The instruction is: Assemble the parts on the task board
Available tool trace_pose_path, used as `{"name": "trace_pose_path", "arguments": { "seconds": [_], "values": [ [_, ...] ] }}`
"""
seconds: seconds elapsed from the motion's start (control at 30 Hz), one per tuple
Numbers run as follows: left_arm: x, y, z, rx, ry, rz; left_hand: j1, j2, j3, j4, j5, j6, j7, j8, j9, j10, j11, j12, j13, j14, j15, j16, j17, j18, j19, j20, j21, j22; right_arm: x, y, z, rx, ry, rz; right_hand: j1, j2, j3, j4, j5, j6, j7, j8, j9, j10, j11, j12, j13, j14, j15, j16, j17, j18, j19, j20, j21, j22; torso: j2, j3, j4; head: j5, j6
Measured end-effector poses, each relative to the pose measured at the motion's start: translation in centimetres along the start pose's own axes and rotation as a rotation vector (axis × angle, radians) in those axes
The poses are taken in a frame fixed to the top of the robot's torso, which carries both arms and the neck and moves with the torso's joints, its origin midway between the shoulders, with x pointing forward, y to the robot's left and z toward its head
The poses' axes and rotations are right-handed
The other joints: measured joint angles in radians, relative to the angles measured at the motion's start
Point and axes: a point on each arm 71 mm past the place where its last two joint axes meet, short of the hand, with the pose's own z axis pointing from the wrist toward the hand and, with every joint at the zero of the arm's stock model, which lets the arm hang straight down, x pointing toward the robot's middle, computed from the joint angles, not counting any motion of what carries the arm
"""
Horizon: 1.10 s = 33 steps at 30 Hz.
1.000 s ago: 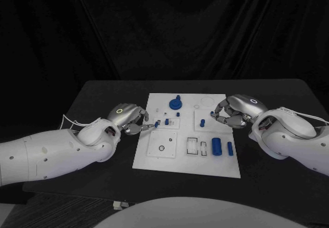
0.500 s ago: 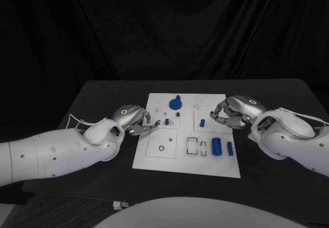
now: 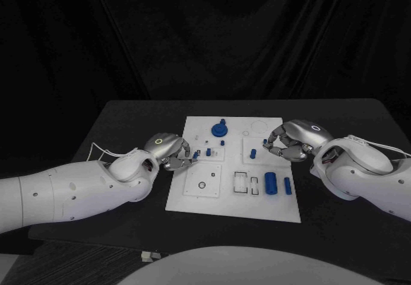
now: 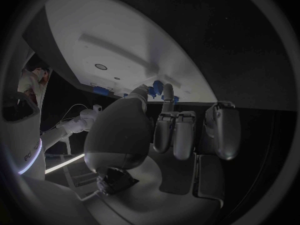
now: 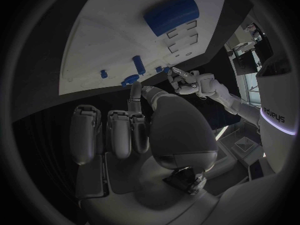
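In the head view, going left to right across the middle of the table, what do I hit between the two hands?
Left hand beside a small blue part → blue peg standing in the task board → blue peg by the right fingertips → right hand.

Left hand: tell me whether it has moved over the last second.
Yes. The left hand has crept rightward, closer over the board's left edge.

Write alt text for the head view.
Two white robot arms reach over a white task board on a black table. The left hand reaches towards a small blue part; the right hand hovers curled beside another blue peg.
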Motion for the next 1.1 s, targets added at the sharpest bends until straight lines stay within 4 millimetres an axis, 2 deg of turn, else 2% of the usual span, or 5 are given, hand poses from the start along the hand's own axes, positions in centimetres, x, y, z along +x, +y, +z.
{"name": "trace_pose_path", "arguments": {
  "seconds": [0.37,0.47,0.53,0.7,1.1],
  "values": [
    [0.39,-0.36,0.36,0.006,0.006,0.0,0.0,0.0,0.0,0.0,0.024,0.0,0.0,0.008,0.008,0.0,0.0,0.0,0.0,0.0,0.0,0.0,0.0,0.0,0.0,0.0,0.0,0.0,0.07,-0.07,0.06,0.002,0.003,-0.001,0.0,0.0,0.0,0.0,0.015,0.0,0.0,0.0,0.0,0.0,0.0,0.0,0.0,0.0,0.0,0.0,0.0,0.0,0.0,0.0,0.0,0.0,-0.001,0.0,0.0002,0.0,0.0],
    [0.45,-0.39,0.45,0.007,0.007,0.001,0.0,0.0,0.0,0.0,0.035,0.0,0.0,0.008,0.013,0.0,0.0,0.0,0.0,0.0,0.0,0.0,0.0,0.0,0.01,-0.011,0.0,0.0,0.1,-0.07,0.06,0.002,0.004,-0.001,0.0,0.0,0.0,0.0,0.015,0.0,0.0,0.0,0.0,0.0,0.0,0.0,0.0,0.0,0.0,0.0,0.0,0.0,0.0,0.0,0.0,0.0,-0.001,0.0001,0.0002,0.0,0.0],
    [0.5,-0.4,0.5,0.007,0.007,0.002,0.0,0.0,0.0,0.0,0.036,0.0,0.0,0.015,0.013,0.0,0.0,0.0,0.0,0.0,0.0,0.0,0.0,0.0,0.01,-0.011,0.0,0.0,0.13,-0.06,0.07,0.002,0.005,-0.001,0.013,-0.013,0.0,0.0,0.015,0.0,0.0,0.0,0.0,0.0,0.0,0.0,0.0,0.0,0.0,0.0,0.0,0.0,0.0,0.0,0.0,0.0,-0.001,0.0001,0.0003,0.0,0.0],
    [0.6,-0.45,0.63,0.008,0.008,0.003,0.0,0.0,0.0,0.0,0.047,0.0,0.0,0.015,0.013,0.0,0.0,0.0,0.0,0.0,0.0,0.0,0.0,0.0,0.01,-0.011,0.0,0.0,0.2,-0.05,0.08,0.002,0.008,-0.001,0.013,-0.013,0.0,0.0,0.015,0.0,0.0,0.0,0.0,0.0,0.0,0.0,0.0,0.0,0.0,0.0,0.0,0.0,0.0,0.0,0.0,0.0,-0.001,0.0001,0.0002,0.001,0.0],
    [0.84,-0.47,1.05,0.006,0.008,0.008,0.0,0.0,0.0,0.0,0.047,0.0,0.0,0.016,0.037,0.0,0.0,0.0,0.0,0.0,0.0,0.0,0.0,0.0,0.01,-0.011,0.0,0.0,0.36,-0.06,0.08,0.003,0.016,-0.001,0.013,-0.013,0.0,0.0,0.015,0.0,0.0,0.0,0.0,0.0,0.0,0.0,0.0,0.0,0.0,0.0,0.0,0.0,0.0,0.0,0.0,0.0,-0.001,0.0002,0.0003,0.004,0.0]
  ]
}}
